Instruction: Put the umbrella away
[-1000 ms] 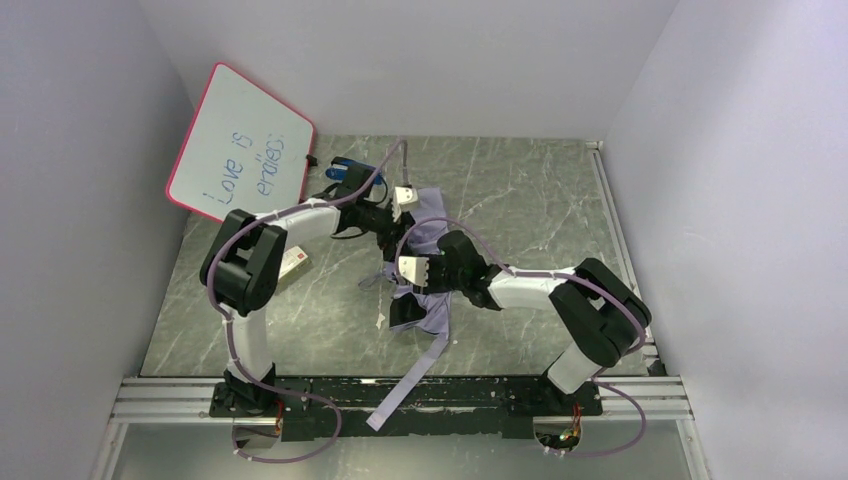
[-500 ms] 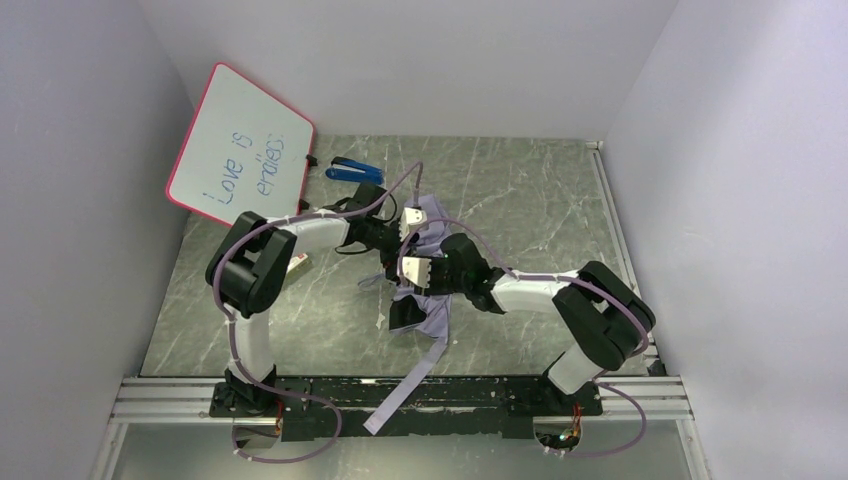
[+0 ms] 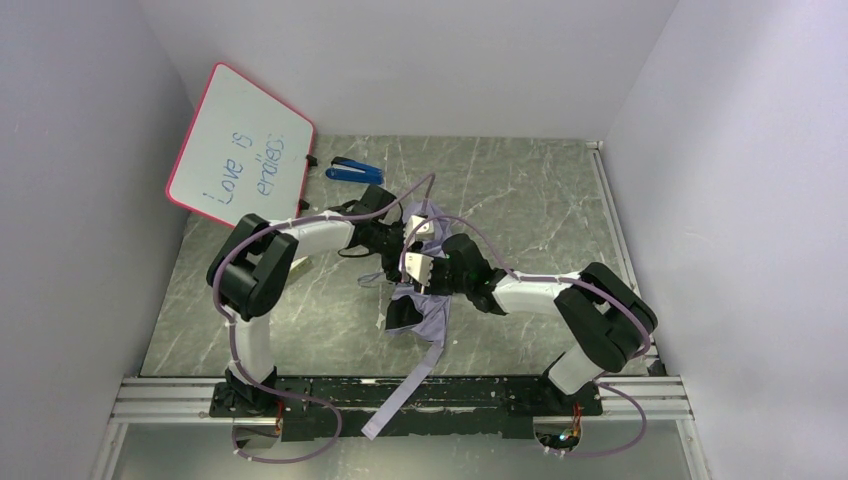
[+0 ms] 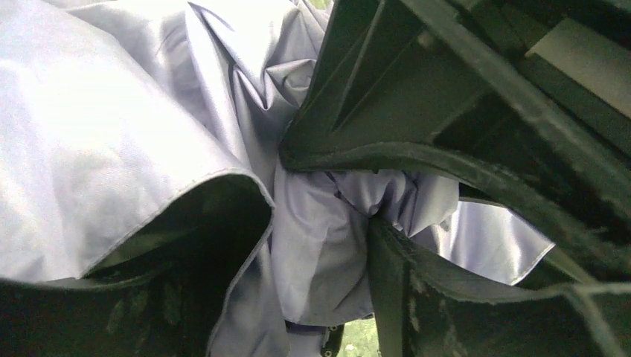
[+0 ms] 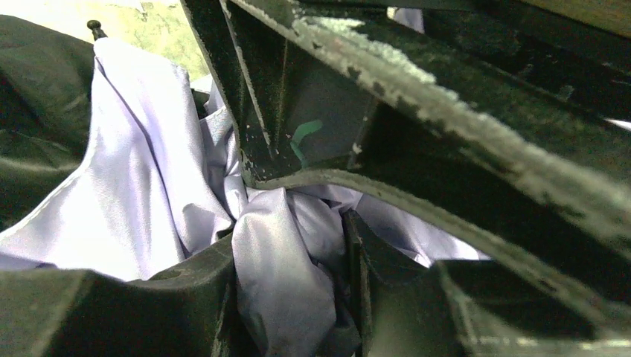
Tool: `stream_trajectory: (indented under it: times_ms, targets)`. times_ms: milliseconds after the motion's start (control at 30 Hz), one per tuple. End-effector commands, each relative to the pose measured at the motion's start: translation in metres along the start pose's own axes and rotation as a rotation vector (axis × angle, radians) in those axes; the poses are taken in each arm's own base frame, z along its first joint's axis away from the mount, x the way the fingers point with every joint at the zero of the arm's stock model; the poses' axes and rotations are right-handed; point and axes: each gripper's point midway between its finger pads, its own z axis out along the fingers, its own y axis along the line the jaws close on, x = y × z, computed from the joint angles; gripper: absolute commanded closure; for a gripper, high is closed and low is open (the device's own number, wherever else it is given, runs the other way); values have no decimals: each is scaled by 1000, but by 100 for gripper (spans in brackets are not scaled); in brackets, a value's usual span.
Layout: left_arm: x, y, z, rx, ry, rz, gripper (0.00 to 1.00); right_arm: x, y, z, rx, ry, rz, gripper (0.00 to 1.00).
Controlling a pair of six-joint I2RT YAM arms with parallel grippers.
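The umbrella [image 3: 420, 305] lies bunched in the table's middle, pale lilac fabric with black inner folds. A lilac strip [image 3: 395, 395] trails from it over the front rail. My left gripper [image 3: 405, 232] is at the bundle's far end, closing on lilac fabric [image 4: 320, 245] that fills the gap between its jaws. My right gripper [image 3: 415, 280] sits just in front of it, shut on another fold of lilac fabric [image 5: 283, 275]. A black rib tip [image 5: 94, 27] shows at the upper left of the right wrist view. The handle is hidden.
A whiteboard with a pink rim [image 3: 240, 143] leans at the back left. A blue stapler-like object [image 3: 352, 170] lies beside it. A small box [image 3: 297, 263] lies under the left arm. The metal rail [image 3: 400, 395] runs along the front edge.
The left gripper has moved nearer, away from the blue object toward the right gripper, drawing the fabric's far end in. The bundle is more compact. The right arm barely moved.
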Motion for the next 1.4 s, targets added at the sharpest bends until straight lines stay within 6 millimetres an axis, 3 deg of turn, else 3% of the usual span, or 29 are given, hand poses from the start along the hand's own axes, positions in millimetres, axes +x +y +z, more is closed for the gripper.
stream_trajectory:
  times_ms: [0,100,200,300,467,633,800,933,1200,1367]
  targets:
    - [36,3,4,-48,143,-3,39,-46,-24,-6,77,-156,-12,61]
    - [37,5,5,-53,152,-7,45,-49,-25,-12,78,-162,-21,50]
    - [36,9,5,-67,152,6,52,-50,-19,-18,43,-155,-32,31]
    - [35,13,2,-94,155,27,54,-51,-15,-28,21,-143,-25,25]
    - [34,22,-2,-149,161,68,59,-57,-13,-54,29,-142,16,23]
    - [25,30,-6,-202,128,107,61,-63,-12,-82,83,-165,163,23]
    - [14,37,-12,-253,96,140,61,-79,-27,-115,226,-268,387,23]
    - [11,35,-15,-250,81,205,63,-73,-41,-136,358,-272,624,23]
    - [11,36,-19,-280,80,284,64,-51,-52,-151,526,-203,978,20]
    - [16,35,-19,-288,108,357,65,-48,-52,-149,521,-132,1006,19]
